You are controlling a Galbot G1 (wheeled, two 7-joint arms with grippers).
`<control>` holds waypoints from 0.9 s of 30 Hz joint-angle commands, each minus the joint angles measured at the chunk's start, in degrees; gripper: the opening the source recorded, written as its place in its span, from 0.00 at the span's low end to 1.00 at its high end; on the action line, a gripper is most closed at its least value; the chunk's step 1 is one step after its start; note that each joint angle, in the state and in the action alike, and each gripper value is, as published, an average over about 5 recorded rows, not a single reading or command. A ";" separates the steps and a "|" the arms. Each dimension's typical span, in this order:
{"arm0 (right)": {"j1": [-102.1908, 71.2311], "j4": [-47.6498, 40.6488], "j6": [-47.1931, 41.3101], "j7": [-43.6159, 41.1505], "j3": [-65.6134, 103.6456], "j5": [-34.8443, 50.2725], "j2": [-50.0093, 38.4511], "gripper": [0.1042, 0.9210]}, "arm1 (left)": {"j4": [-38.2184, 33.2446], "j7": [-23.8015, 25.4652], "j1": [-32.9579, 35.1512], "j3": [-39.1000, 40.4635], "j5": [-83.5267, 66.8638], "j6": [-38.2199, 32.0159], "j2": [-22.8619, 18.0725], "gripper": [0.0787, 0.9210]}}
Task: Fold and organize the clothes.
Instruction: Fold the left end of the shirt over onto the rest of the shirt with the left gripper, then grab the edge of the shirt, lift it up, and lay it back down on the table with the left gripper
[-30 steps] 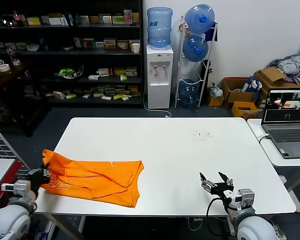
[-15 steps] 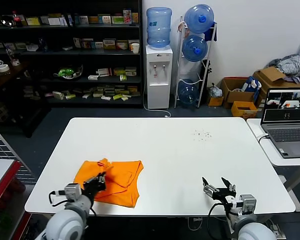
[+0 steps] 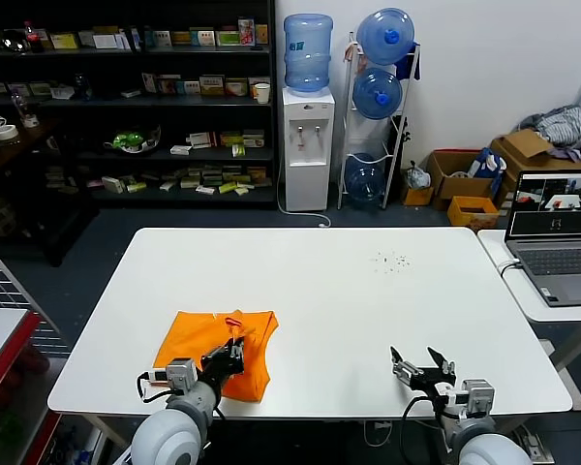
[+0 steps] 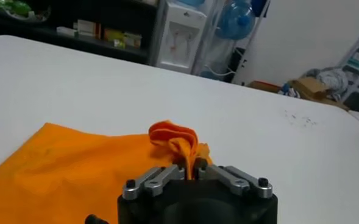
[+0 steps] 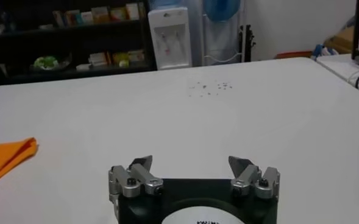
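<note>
One white counter (image 3: 368, 291) carried our orange T-shirt (image 3: 198, 337), folded over at its near left. Our left gripper (image 3: 234, 351) reached low across it, pinching a raised fold. Our right gripper (image 3: 418, 364) hovered at the near right edge, jaws spread, empty.

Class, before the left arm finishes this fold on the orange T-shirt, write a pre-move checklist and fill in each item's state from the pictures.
1. Left gripper shut on a pinch of the T-shirt: ok.
2. Pinched fabric bunched upright between the fingers, not slipping out: ok.
3. T-shirt fully on the table, none over the near edge: ok.
4. Right gripper open, apart from the T-shirt, over the table's near right part: ok.
5. Folded edges lined up: not ok; the layers look uneven and rumpled.
6. White lettering facing inward: cannot tell.
</note>
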 commanded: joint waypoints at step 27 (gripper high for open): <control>0.73 -0.13 0.66 -1.16 -0.99 0.74 -0.93 0.88 | 19.45 28.62 6.35 -15.59 -7.75 -12.10 25.08 0.88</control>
